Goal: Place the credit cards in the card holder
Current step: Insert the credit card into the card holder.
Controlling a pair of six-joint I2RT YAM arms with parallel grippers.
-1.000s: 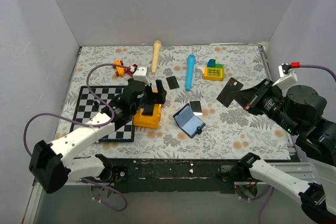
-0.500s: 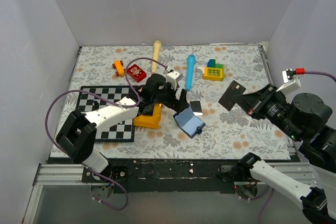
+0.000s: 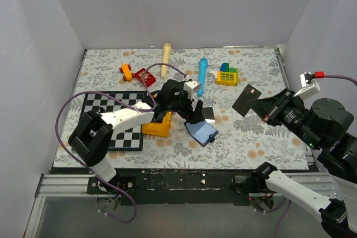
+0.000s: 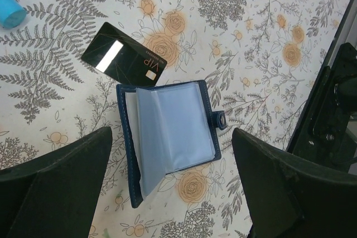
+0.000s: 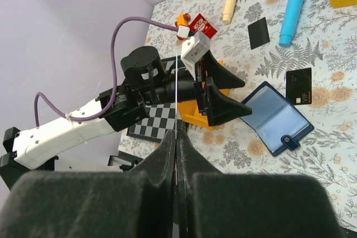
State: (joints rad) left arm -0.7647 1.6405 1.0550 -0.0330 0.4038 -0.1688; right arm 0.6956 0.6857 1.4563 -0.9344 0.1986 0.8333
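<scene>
Now left end effector (image 4: 172, 140) wide, right one (image 5: 177, 137) tight on card (image 3: 244, 98)

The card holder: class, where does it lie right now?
Top view: the card holder lies open near the table's centre, a black card just behind it, the yellow block to its left.

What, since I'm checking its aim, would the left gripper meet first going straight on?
Most likely the open card holder, framed between its wide-open jaws; the credit card beside it lies off that line.
</scene>
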